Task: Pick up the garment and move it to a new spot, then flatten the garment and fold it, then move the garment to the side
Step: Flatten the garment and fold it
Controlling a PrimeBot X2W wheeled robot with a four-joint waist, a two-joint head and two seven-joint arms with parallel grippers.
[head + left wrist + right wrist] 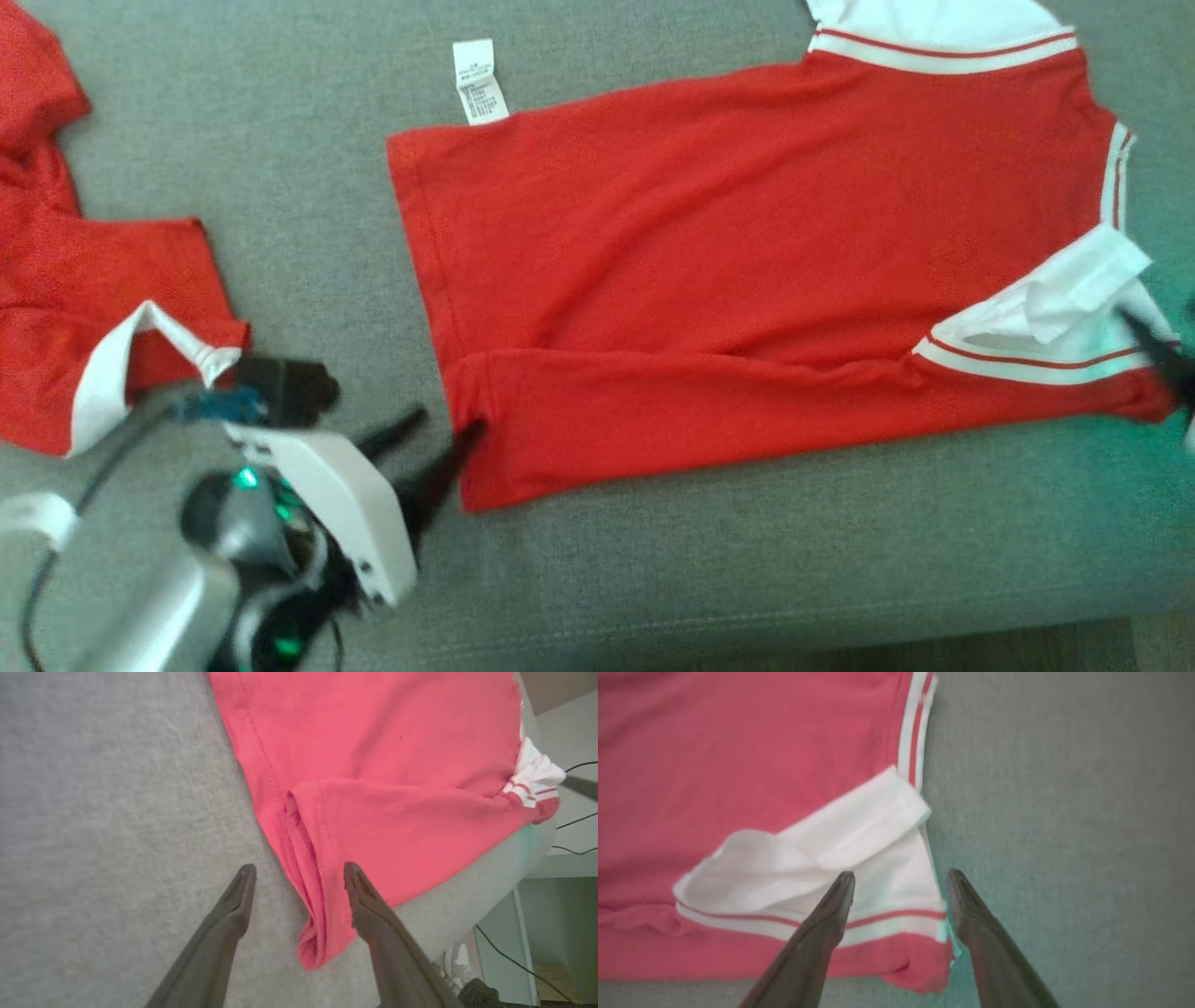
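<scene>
Garment [747, 252]: red shirt with white striped trim, spread flat on the grey fabric surface [308, 187], hem toward the robot's left, white-trimmed end toward its right. The care label [479, 82] pokes out at the far hem corner. The near long edge lies doubled over the body as a narrow strip [747, 411], so folding looks begun, not finished.

Left tool [299, 868]: fingers spread, straddling the doubled hem corner and pinching nothing. One finger sits over bare grey fabric, the other over red cloth.

Right tool [901, 876]: fingers also spread, over the white sleeve piece [831, 849] at the opposite end of the same strip, with no cloth between them.

Judgement: one tool at each end of the strip suits handling a long edge evenly — keeps the crease straight.

A second red garment [84, 308] lies crumpled to the left, well apart.
</scene>
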